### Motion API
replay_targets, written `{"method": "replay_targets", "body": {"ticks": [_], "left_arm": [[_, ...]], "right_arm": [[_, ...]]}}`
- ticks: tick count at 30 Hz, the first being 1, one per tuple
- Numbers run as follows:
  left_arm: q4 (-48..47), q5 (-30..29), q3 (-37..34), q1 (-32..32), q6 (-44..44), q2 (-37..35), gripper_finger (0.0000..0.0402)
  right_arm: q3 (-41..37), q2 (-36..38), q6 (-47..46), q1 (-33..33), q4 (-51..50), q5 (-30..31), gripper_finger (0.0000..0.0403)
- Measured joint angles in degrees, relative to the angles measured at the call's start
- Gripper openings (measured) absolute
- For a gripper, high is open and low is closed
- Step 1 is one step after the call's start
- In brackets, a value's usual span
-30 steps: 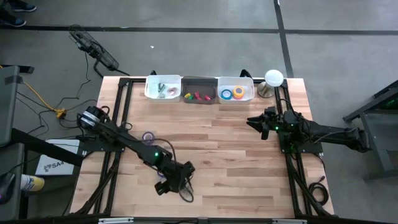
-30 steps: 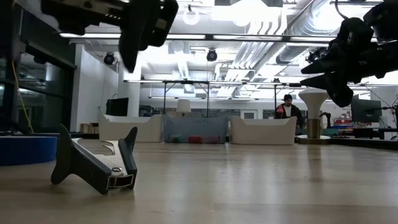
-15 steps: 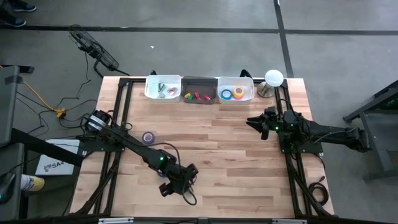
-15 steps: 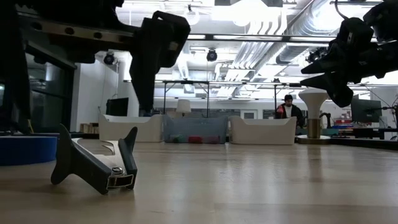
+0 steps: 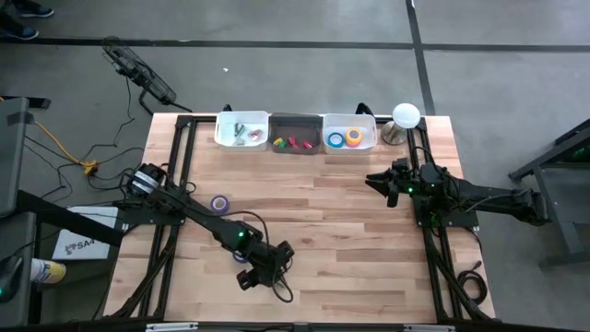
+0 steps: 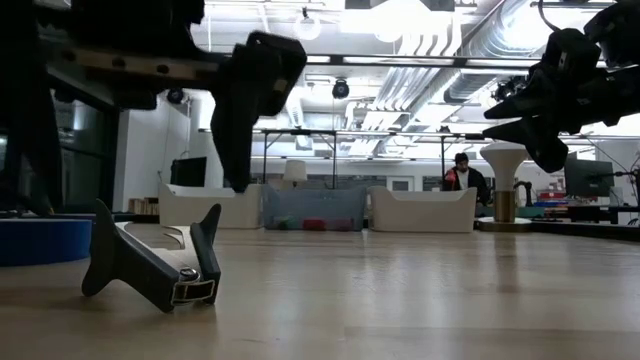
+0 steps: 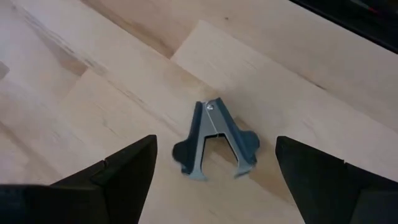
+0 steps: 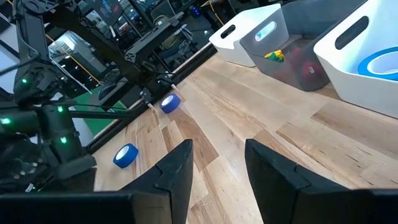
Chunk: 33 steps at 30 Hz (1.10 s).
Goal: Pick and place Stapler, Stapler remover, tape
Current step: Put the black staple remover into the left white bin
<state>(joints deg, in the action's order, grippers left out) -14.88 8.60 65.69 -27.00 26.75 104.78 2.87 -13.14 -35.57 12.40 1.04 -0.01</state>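
A dark grey staple remover (image 7: pixel 214 140) lies on the wooden table near its front edge, jaws away from the camera. My left gripper (image 7: pixel 216 158) hangs open just above it, pointing steeply down, one finger on either side and clear of it (image 5: pixel 260 273). Two tape rolls lie on the table: a purple-blue one (image 5: pixel 219 204) and a blue one (image 8: pixel 126 155) beside the left arm. More tape rolls (image 5: pixel 345 138) sit in the right white bin. My right gripper (image 8: pixel 219 149) waits open above the table's right side. I cannot make out the stapler.
Three bins stand along the far edge: a white one (image 5: pixel 241 131), a grey one (image 5: pixel 295 136) with small red and yellow pieces, and a white one (image 5: pixel 359 124). A white lamp (image 5: pixel 406 116) stands at the far right corner. Bare wood lies between the arms.
My left gripper has come down toward the staple remover and a little toward the near edge, staying open. The staple remover has not moved.
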Motion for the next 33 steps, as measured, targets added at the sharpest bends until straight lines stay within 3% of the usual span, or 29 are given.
{"method": "replay_targets", "body": {"ticks": [33], "left_arm": [[1.73, 1.32, -0.17, 0.84, -0.19, 4.21, 0.0324]], "right_arm": [[0.0, -0.36, 0.0, -0.02, -0.68, 0.01, 0.0138]]}}
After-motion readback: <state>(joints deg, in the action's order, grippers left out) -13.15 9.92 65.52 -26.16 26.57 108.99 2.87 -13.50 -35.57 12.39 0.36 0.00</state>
